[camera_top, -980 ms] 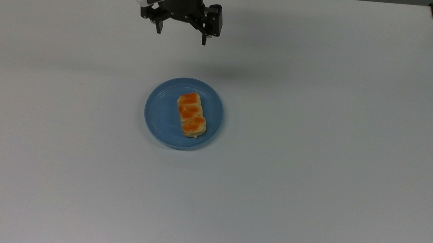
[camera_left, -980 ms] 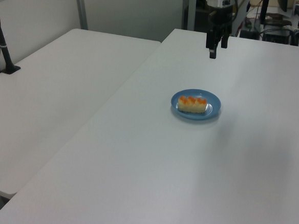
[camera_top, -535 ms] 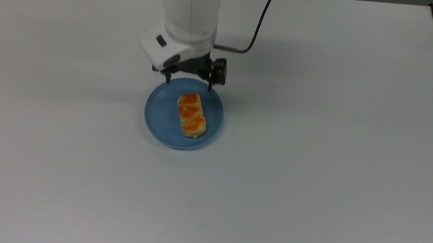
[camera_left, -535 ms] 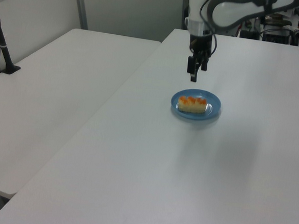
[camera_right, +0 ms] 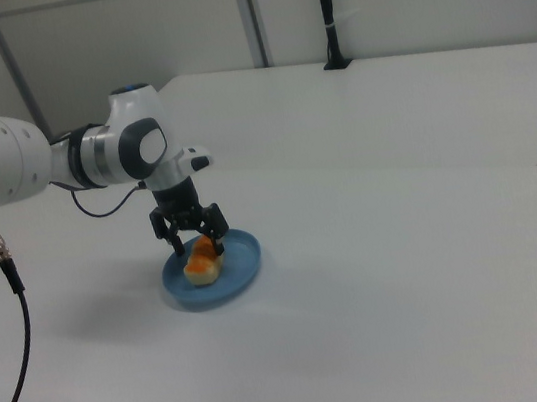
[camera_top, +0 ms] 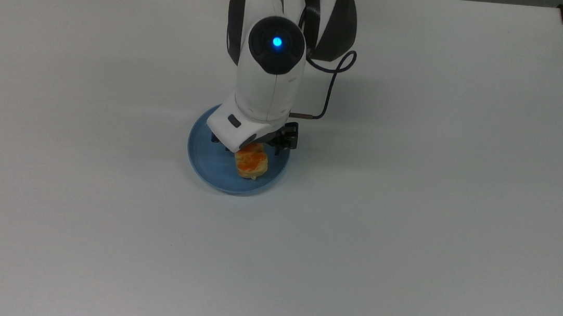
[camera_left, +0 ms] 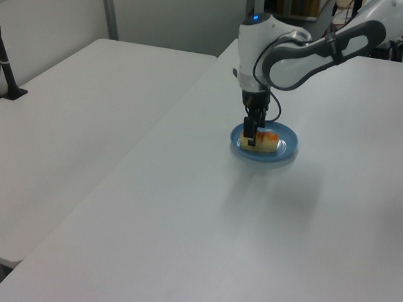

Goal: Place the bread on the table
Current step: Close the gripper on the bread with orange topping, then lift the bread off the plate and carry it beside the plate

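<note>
Bread (camera_top: 252,164) lies on the blue plate (camera_top: 206,152), mid-table (camera_top: 411,219). The arm (camera_top: 269,73) hides the bread's far end in the top view. Gripper (camera_right: 194,244), above the plate's far rim half a second ago, is now down over the bread, fingers spread either side, not clamped. A second table (camera_left: 71,135) adjoins.

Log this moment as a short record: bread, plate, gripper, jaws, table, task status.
bread: lying on the plate, orange patches up
plate: blue, round, on the table near its middle
gripper: lowered over the bread, pointing down
jaws: open, one finger on each side of the bread, not yet closed on it
table: white
task status: bread not yet picked up or moved to the table
</note>
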